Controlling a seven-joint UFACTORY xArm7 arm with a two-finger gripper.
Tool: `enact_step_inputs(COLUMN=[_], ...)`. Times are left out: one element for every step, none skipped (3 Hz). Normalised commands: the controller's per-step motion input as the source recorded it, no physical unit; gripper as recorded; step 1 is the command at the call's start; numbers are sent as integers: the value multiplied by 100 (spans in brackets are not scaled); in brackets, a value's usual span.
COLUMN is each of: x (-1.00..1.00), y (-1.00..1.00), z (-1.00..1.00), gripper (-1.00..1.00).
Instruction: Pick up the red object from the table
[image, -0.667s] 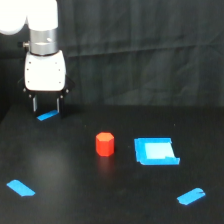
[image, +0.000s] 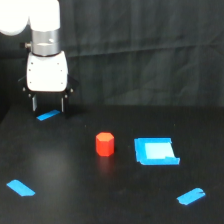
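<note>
Red-orange and matte, the red object (image: 105, 144) stands upright and alone on the black bench (image: 70, 165), a short faceted cylinder near the middle of the exterior view. Just to its right in that view lies a flat blue square piece (image: 155, 151), close but not touching. We see the xArm6's white gripper (image: 48, 106) hanging well apart from the block, up toward the view's left, its two dark fingers (image: 34, 103) spread apart with nothing between them, poised over a short strip of blue tape (image: 48, 115). Two more tape strips sit near the front edge, one at the view's left (image: 20, 187) and one at its right (image: 191, 196).

We judge the step in hand to be the approach: the block is not yet reached. To do it well, we would carry the gripper across above the bench, centre it over the block, and only then descend, keeping the fingers wide until they straddle it. The block looks narrower than the opening, so clearance should be easy; the care lies in lining the fingers on opposite flat facets rather than edges, and in keeping the finger nearest the blue square from catching it on the way down.
</note>
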Motion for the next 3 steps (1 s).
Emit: enact_step_inputs(x=[77, 94, 95], y=[-39, -79, -96], z=[-38, -36, -18], gripper=[100, 100, 100])
